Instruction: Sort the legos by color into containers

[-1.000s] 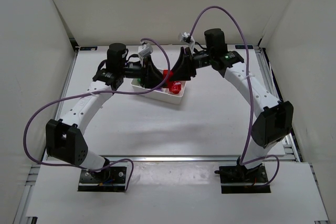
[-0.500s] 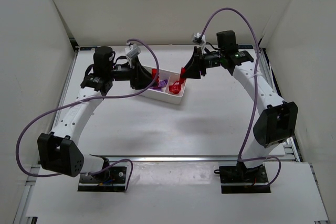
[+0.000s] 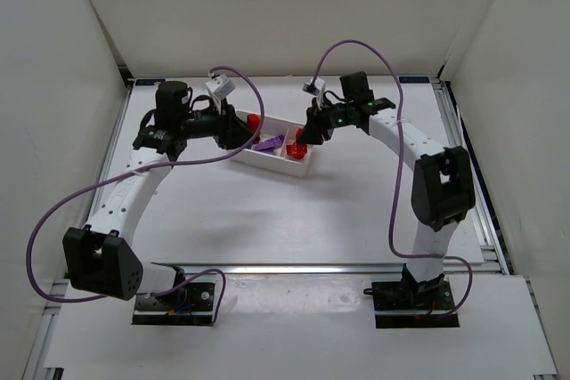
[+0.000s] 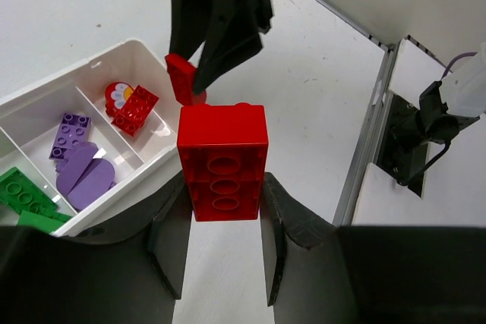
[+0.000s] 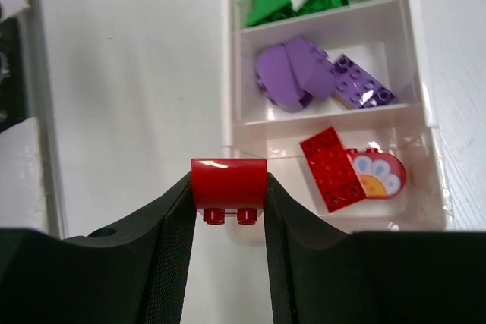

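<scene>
Overhead, the white tray [image 3: 267,165] lies on the table [image 3: 267,220] with both arms reaching to it. The left pincer [image 3: 244,127] is at the tray's left end and the right pincer [image 3: 303,135] over its right end.

From the left wrist, the left pincer is clamped on a large red brick [image 4: 222,158], held above the tray. Red legos [image 4: 131,106], purple legos [image 4: 77,158] and green legos [image 4: 19,196] each lie in their own compartment.

From the right wrist, the right pincer grips a small red brick [image 5: 228,182], held at the tray's rim beside the red compartment.
</scene>
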Robot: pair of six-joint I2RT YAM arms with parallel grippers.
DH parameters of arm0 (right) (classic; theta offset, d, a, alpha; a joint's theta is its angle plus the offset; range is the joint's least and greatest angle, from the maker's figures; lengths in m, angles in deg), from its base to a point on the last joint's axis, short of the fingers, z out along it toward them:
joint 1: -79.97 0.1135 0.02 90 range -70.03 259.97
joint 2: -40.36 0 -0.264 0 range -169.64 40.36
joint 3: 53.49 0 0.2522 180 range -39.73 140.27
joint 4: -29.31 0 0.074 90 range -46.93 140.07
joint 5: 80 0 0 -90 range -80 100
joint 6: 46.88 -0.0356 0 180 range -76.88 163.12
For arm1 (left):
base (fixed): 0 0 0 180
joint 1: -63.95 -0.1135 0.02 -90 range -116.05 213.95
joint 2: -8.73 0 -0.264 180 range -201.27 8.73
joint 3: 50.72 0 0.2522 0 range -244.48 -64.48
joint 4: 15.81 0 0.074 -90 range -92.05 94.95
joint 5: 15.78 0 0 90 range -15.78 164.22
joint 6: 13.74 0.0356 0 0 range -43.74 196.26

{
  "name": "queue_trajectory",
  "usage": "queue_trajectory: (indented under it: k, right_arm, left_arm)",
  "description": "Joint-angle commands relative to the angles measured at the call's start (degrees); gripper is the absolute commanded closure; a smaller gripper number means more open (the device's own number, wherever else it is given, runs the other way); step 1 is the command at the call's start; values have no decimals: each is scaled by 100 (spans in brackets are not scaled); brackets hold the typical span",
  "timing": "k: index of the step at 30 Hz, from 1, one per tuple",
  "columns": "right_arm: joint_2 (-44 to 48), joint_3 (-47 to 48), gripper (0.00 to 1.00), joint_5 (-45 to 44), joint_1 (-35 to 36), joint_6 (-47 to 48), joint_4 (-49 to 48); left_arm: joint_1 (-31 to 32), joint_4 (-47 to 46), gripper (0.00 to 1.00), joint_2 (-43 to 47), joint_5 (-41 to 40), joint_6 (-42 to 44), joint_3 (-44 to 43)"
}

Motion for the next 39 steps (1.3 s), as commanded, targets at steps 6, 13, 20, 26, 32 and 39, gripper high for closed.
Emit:
queue_trajectory:
  k: [6, 13, 20, 26, 32, 39]
  right_arm:
    - [-771, 716, 99, -496, -85, -82, -408]
    - [-1105, 1016, 63, -408, -85, 252, 66]
    - [-869, 754, 49, -407, -94, 498, 244]
    - [-499, 357, 23, -724, -85, 358, -187]
    - [175, -11, 16, -689, -208, -46, -723]
    - [1283, -135, 13, -1128, -437, -627, -1129]
  left_arm:
    - [-98, 214, 90, 141, -67, 177, -242]
    - [-133, 319, 90, 27, -41, 256, -330]
    - [-133, 319, 90, -140, -23, 301, -444]
    - [-133, 284, 90, -264, -5, 256, -515]
    - [86, 336, 90, -448, -163, 353, -655]
    - [693, 425, 90, -1405, -479, 257, -1164]
